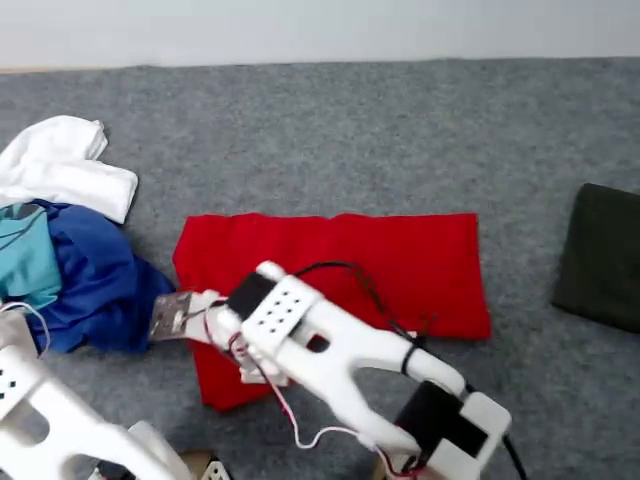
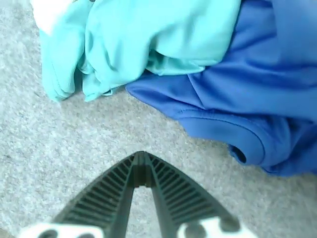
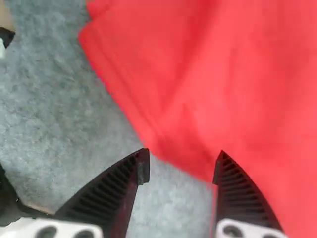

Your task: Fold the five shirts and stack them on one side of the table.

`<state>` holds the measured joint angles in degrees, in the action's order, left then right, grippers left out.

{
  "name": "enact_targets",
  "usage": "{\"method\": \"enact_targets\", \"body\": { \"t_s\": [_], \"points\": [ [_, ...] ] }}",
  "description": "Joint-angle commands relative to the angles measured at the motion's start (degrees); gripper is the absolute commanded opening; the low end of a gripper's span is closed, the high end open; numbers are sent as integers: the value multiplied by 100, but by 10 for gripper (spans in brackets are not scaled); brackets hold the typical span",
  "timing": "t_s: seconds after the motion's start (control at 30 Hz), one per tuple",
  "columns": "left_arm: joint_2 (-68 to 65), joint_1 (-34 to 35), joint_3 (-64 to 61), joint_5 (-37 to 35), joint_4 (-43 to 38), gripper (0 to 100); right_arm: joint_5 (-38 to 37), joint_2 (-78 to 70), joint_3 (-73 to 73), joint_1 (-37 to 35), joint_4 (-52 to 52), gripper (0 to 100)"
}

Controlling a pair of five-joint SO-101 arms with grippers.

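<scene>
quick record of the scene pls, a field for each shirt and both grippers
red shirt: laid out flat, centre
white shirt: crumpled, far left
blue shirt: heaped at left
teal shirt: bunched against the blue shirt
dark shirt: folded, right edge
left gripper: jaws shut, near the blue shirt
right gripper: jaws open, straddling the red shirt's edge

Bright, even light throughout (shadows faint and soft-edged).

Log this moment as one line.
left tool: shut, near blue shirt | right tool: open, over red shirt edge
</scene>
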<state>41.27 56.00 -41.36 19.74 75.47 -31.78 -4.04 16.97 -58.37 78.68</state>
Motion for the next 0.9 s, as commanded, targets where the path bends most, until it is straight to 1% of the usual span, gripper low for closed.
{"method": "enact_targets", "body": {
  "t_s": [0.0, 0.17, 0.87],
  "points": [
    [114, 9, 31, 53, -141, 4, -193, -66, -290, -286, -180, 226],
    [114, 9, 40, 53, -123, 5, -246, -110, -255, -462, -382, 226],
    [123, 35, 66, 53, 53, 5, -308, -1411, -325, -435, -1121, 223]
  ]
}}
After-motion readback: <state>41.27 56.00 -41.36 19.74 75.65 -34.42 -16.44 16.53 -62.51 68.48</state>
